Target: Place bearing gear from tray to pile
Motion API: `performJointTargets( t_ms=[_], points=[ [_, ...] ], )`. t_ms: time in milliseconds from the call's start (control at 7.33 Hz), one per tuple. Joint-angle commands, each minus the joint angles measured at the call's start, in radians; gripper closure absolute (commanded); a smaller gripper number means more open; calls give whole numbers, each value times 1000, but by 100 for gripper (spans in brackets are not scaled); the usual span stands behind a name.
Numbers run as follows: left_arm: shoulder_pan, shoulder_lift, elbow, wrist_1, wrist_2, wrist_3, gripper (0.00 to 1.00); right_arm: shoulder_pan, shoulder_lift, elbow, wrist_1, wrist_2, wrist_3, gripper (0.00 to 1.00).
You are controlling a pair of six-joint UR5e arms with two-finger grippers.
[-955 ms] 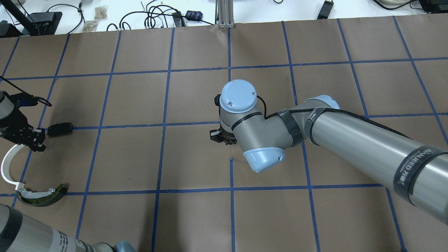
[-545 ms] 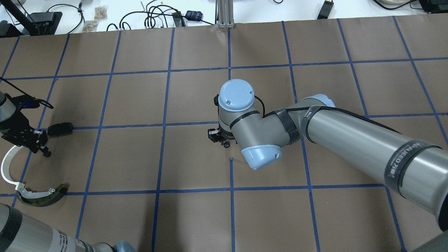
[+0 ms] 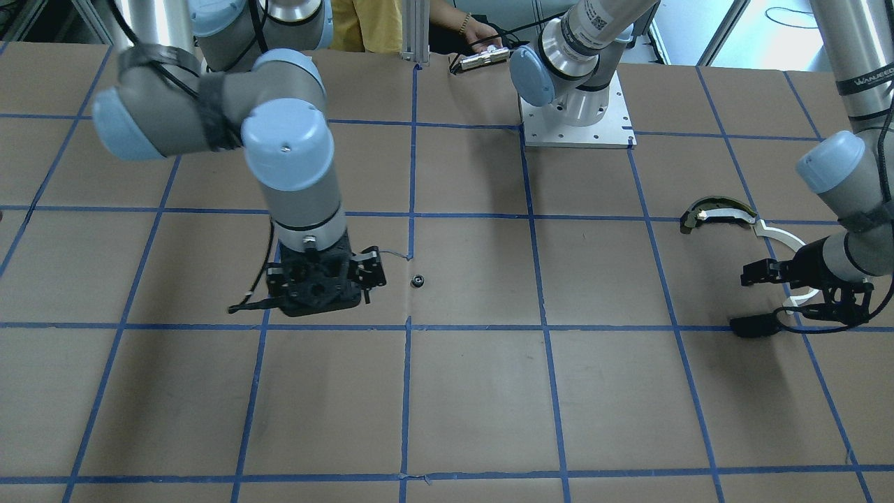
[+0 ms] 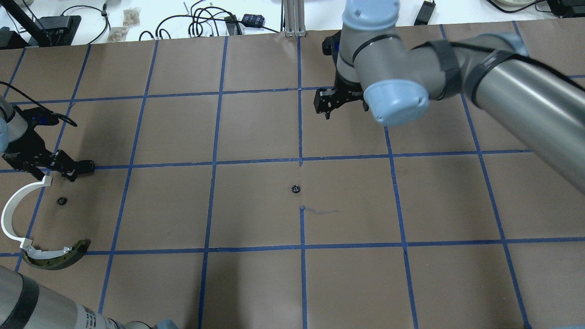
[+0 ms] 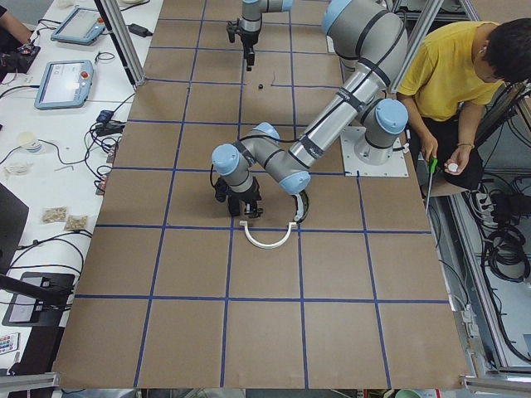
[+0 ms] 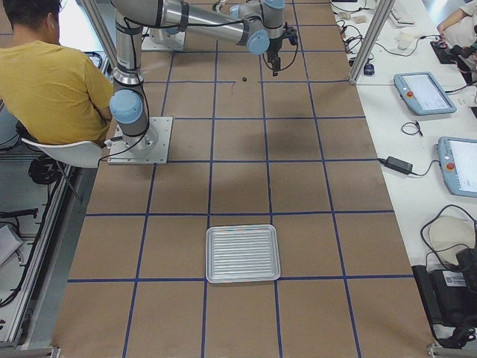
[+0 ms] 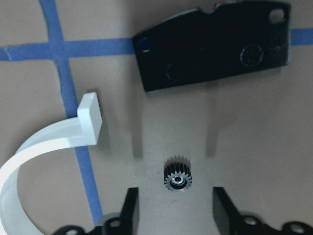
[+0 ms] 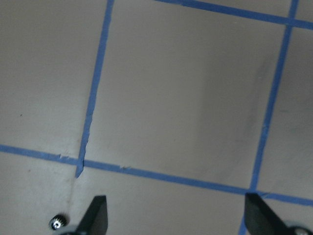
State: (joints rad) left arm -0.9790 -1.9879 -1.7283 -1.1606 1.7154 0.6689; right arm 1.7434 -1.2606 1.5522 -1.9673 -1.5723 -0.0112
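Note:
A small black bearing gear (image 7: pixel 177 177) lies on the table between my left gripper's open fingertips (image 7: pixel 130 211). It also shows in the overhead view (image 4: pixel 61 201), beside the pile. The pile holds a white curved strip (image 4: pixel 10 214), a dark arc piece (image 4: pixel 57 258) and a black plate (image 4: pixel 85 165). My left gripper (image 4: pixel 57 167) is open and empty above them. A second gear (image 4: pixel 295 188) lies alone at the table's middle. My right gripper (image 4: pixel 327 106) is open and empty, raised over the far side. The silver tray (image 6: pixel 243 253) shows only in the exterior right view.
The table is brown paper with a blue tape grid. Cables and small boxes (image 4: pixel 205 20) lie beyond its far edge. An aluminium post (image 4: pixel 292 18) stands at the far middle. A person in yellow (image 5: pixel 465 91) sits by the robot's base.
My left gripper has lifted off and drawn back, and a gear now lies uncovered beside the white strip. My right arm has swung from the table's middle to the far side, leaving a gear there.

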Motion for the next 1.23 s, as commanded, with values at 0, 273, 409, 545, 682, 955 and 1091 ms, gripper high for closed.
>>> performJointTargets(
  t_ms=[0, 273, 409, 545, 682, 955, 1091],
  points=[
    [-222, 40, 25, -4, -77, -217, 0, -70, -31, -214, 306, -11, -58, 0],
    [-486, 46, 47, 1, -129, -491, 0, -71, -139, -195, 396, -14, -94, 0],
    [-595, 35, 41, 15, -129, -576, 0, -82, -146, -193, 389, -2, -202, 0],
    [-681, 15, 30, 45, -164, -597, 0, -102, -141, -193, 383, 4, -216, 0],
    [-737, 12, 9, 47, -210, -647, 0, -126, -141, -193, 384, 3, -192, 0],
    [-834, -8, -11, 47, -284, -823, 0, -142, -169, -193, 450, -6, -145, 0],
    [-858, -18, -13, 45, -304, -834, 0, -145, -192, -193, 509, 0, -82, 0]
  ],
)
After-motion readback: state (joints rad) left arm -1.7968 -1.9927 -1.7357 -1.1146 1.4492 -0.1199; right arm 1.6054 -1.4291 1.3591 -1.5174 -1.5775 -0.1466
